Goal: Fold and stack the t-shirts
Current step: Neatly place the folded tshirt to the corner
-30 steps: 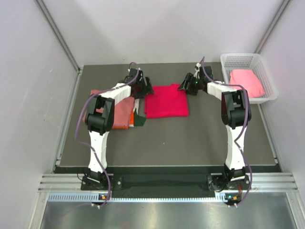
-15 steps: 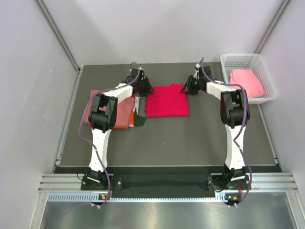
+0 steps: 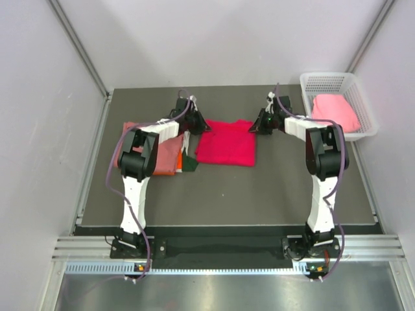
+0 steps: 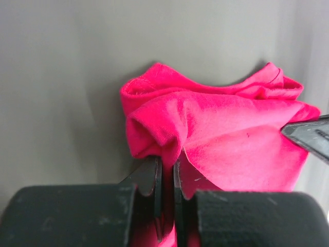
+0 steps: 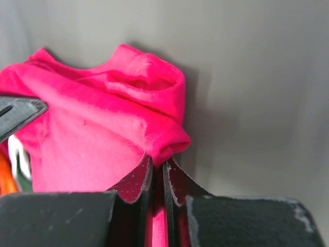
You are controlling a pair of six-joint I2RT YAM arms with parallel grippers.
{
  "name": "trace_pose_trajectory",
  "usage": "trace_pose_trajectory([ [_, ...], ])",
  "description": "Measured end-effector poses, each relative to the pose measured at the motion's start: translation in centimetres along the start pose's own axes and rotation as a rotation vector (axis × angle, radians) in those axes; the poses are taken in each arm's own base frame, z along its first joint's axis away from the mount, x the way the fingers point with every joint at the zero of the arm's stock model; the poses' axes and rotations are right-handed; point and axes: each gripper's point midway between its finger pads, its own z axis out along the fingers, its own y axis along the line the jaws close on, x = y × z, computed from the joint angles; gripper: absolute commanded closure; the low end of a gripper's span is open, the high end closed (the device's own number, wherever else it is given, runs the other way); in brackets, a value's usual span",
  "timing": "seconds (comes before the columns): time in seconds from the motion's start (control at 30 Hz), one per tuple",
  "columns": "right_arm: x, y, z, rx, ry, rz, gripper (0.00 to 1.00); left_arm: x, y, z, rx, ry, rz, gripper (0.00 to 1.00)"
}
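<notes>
Reaching out from the near edge of the dark table (image 3: pixel 272 194), the two arms close in on the bright crimson-pink t-shirt (image 3: pixel 225 146), which lies just beyond mid-table between them. It is a folded, nearly square panel. Its slightly longer axis appears to run left to right across the table, with its near edge flat on the surface. At its far edge the left gripper (image 3: pixel 195 124) and the right gripper (image 3: pixel 259 123) are each clenched on a corner, with cloth pinched between the jaws and bunched into small rolls, as the wrist cameras show close up. Beside the left arm sits the stack so far: a dusty salmon t-shirt (image 3: pixel 162 150) folded on top of orange, white and dark green ones, whose edges peek out below. Farther off, at the right rear corner, a light pink t-shirt (image 3: pixel 335 110) waits crumpled in the white mesh basket (image 3: pixel 305 81). By the look of it, about four shirts are done, one is mid-fold and not yet stacked, and one is untouched.
</notes>
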Motion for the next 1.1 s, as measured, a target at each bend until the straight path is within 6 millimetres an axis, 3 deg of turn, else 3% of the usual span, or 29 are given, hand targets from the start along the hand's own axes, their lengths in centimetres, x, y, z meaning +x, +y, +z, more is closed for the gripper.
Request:
trace_pose_trajectory([
  [0.23,2.7,1.6,-4.7,-0.037,-0.002,-0.001,1.0,3.6,-0.8,-2.5,0.02,0.065,0.012,1.0],
  [0.43,4.3,2.7,-8.2,-0.059,-0.025,-0.019,1.0,6.1,-3.0,-5.4,0.04,0.082,0.049,1.0],
  [0.8,6.3,4.3,-13.2,-0.095,-0.061,-0.069,1.0,6.9,-7.8,-12.0,0.093,0.009,0.135,1.0],
  [1.0,5.8,6.7,-17.4,-0.129,-0.135,-0.143,1.0,6.5,-10.6,-16.5,0.118,-0.056,0.175,1.0],
  [1.1,5.5,8.1,-19.1,-0.159,-0.17,-0.171,1.0,5.9,-10.9,-18.0,0.112,-0.091,0.177,1.0],
])
